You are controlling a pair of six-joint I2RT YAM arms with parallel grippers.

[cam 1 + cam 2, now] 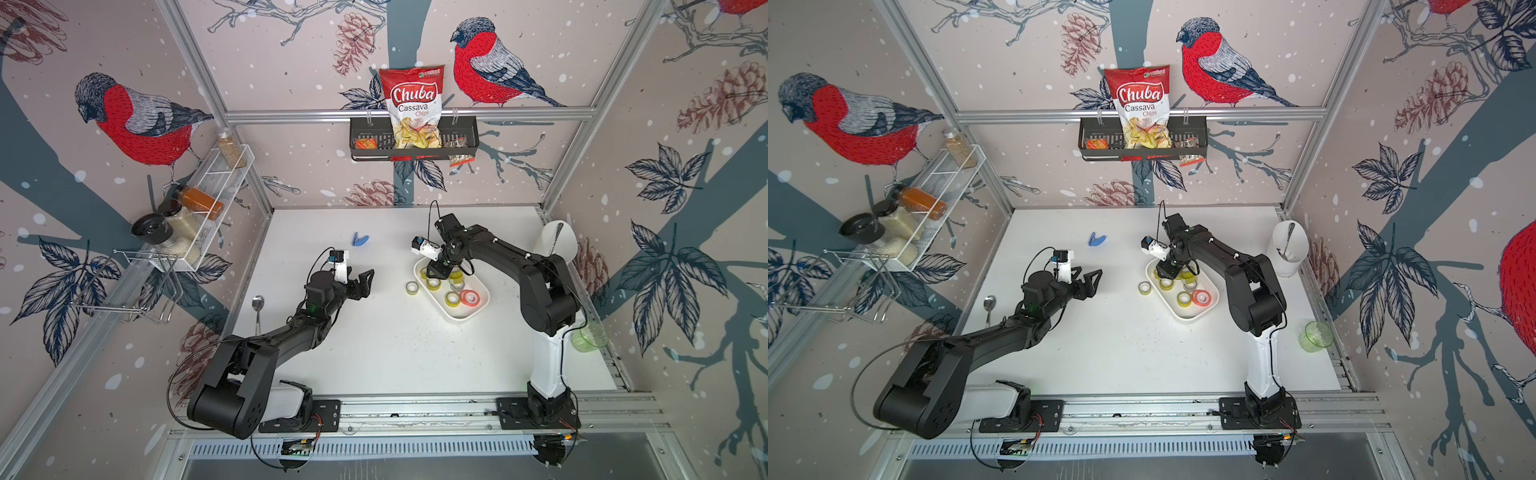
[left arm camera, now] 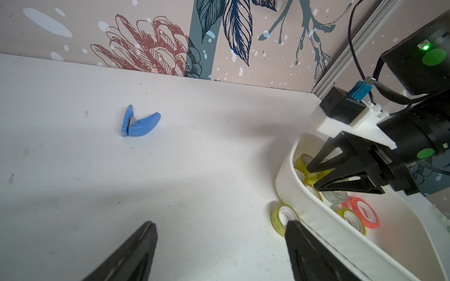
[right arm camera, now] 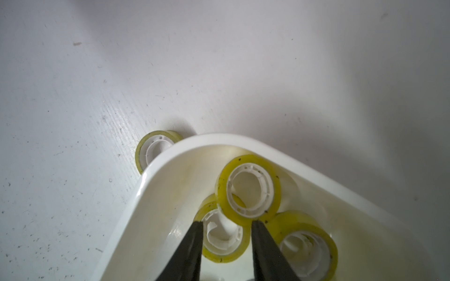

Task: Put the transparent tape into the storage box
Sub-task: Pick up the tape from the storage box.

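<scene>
Just beyond your right gripper (image 3: 226, 222) tips, inside storage box (image 3: 155, 167): transparent tape roll (image 3: 248, 167), tilted on two other rolls (image 3: 306, 233), ungripped; jaws apart. Your left gripper (image 2: 221, 222): jaws wide apart, empty. Stray roll (image 2: 282, 216) by one tip, just outside box wall. Blue cutter (image 2: 140, 122) well ahead.

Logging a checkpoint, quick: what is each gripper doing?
Left gripper: open, empty.
Right gripper: partly open over the storage box, holding nothing.

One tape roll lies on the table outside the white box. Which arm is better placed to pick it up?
Left, probably. The left end effector is open, empty and pointed at the tape roll. The right end effector hangs inside the storage box, whose wall stands between it and the roll.
</scene>
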